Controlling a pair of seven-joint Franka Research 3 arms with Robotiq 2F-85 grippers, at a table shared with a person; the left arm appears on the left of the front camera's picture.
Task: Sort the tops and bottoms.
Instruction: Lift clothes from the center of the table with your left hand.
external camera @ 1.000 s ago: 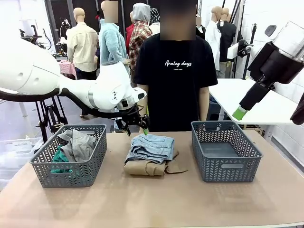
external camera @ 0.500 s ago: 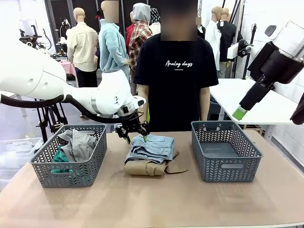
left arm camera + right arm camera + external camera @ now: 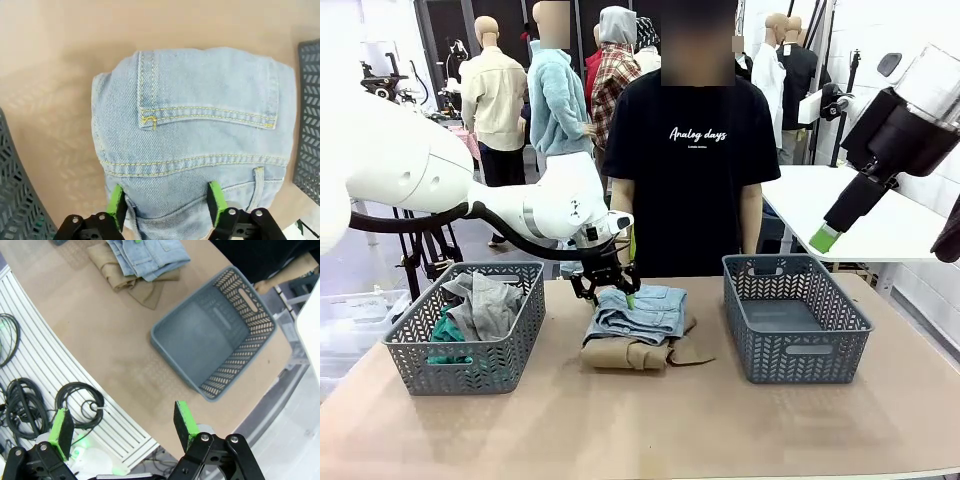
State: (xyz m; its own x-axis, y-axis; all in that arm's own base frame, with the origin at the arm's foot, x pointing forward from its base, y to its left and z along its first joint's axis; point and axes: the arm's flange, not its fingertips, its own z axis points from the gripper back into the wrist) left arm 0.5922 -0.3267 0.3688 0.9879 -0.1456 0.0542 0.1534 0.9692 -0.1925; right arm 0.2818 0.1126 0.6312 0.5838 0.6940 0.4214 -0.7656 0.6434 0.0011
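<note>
left gripper (image 3: 166, 205) lowered in the last second onto the bottoms (image 3: 200, 130) | fingers spread, fabric between them, not pinched | grasp looks next | right gripper (image 3: 120, 426) spread, parked high

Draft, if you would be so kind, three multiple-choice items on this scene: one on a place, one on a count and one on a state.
1. Where does the folded denim lie?
A) on the bare table
B) on top of the tan garment
C) inside a basket

2. How many garments show in the left basket?
A) none
B) four
C) two

3. How does the left pincer stand?
A) open, astride the denim
B) shut on the denim
C) shut on nothing

Answers: 1 B, the denim rests on the tan garment in the middle of the table. 2 C, a grey garment and a teal garment lie in it. 3 A, the green pads sit apart with denim between them.
</note>
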